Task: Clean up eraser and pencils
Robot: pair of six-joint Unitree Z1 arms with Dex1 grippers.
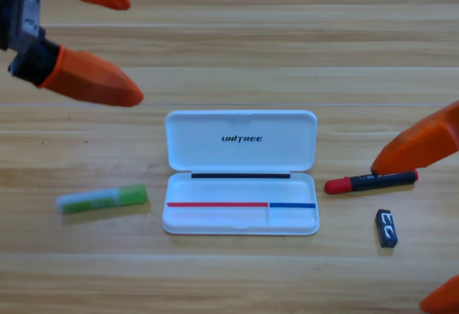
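In the high view, a white case (240,173) is seen lying open near the middle of the wooden table (237,41), its lid folded back toward the top edge. The word "UNITREE" is printed in dark letters on the inside of the lid.

A green-and-white tube (102,198) is laid on the table to the left of the case, well apart from it. A pen with a red end and black barrel (371,181) is laid just right of the case. A small black eraser (386,228) bearing white markings that cannot be read is placed below the pen, near it.

The left pincer (129,49) is held at the upper left corner, its orange jaws spread apart. The right pincer (405,231) is seen at the right edge, jaws wide apart, the upper tip appearing over the pen's barrel but held well above it.
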